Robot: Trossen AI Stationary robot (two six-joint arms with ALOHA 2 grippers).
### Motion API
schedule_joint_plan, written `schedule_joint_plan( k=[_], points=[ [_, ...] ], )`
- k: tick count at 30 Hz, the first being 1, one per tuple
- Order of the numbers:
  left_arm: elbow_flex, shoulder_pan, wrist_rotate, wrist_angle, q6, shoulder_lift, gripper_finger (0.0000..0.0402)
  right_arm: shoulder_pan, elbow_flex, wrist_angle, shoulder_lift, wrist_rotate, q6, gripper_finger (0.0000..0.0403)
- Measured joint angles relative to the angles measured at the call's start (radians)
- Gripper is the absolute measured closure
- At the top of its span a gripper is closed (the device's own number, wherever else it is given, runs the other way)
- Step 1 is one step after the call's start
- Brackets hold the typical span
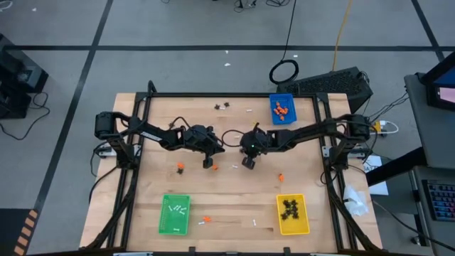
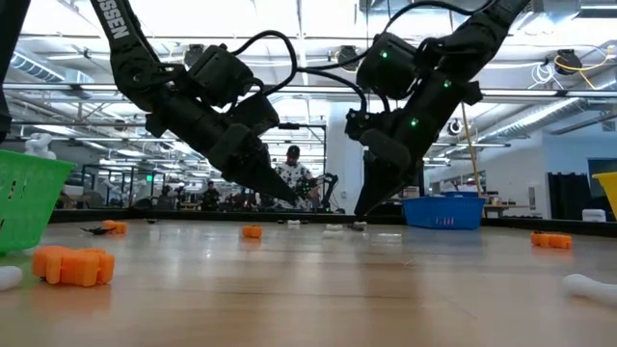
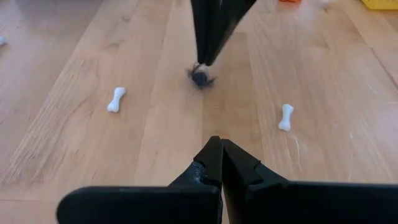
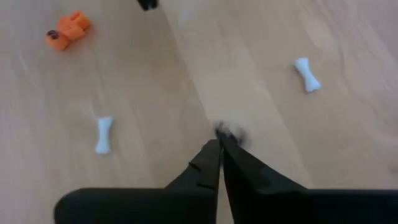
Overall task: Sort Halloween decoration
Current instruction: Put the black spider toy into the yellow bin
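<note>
we're mid-pick: the right end effector (image 4: 219, 144) is just above the desk (image 1: 227, 195), its tips pinched together on a black spider (image 3: 200, 77), which sits right at its tips, clear of the wood. the left end effector (image 3: 221, 149) hovers nearby, tips together on nothing. white bones (image 4: 104, 134) lie on either side of the right tips, an orange lump (image 4: 67, 30) farther off. next, we judge, it calls for a clean lift without dropping so small a catch, then a carry to the yellow tray (image 1: 292, 215), where other spiders lie. the only writing we can read is part of a word in white capitals on the left arm (image 2: 120, 24), cut off by the frame edge.
</note>
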Motion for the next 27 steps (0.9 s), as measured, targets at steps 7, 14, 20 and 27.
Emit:
schedule_joint_plan(
  k=[7,14,20,27],
  points=[
    [0.000,0.000,0.000,-0.001,-0.001,0.000,0.0400,0.007,0.000,0.005,0.018,0.032,0.010,0.0323],
    [0.000,-0.002,0.000,-0.001,-0.008,0.000,0.0400,0.002,0.000,-0.006,0.027,0.026,0.006,0.0228],
    [0.000,-0.005,0.000,-0.002,-0.026,0.000,0.0400,0.002,0.002,-0.081,0.030,0.028,0.036,0.0206],
    [0.000,-0.019,0.000,0.000,-0.026,0.000,0.0400,0.002,0.004,-0.043,0.064,0.028,0.038,0.0224]
  ],
)
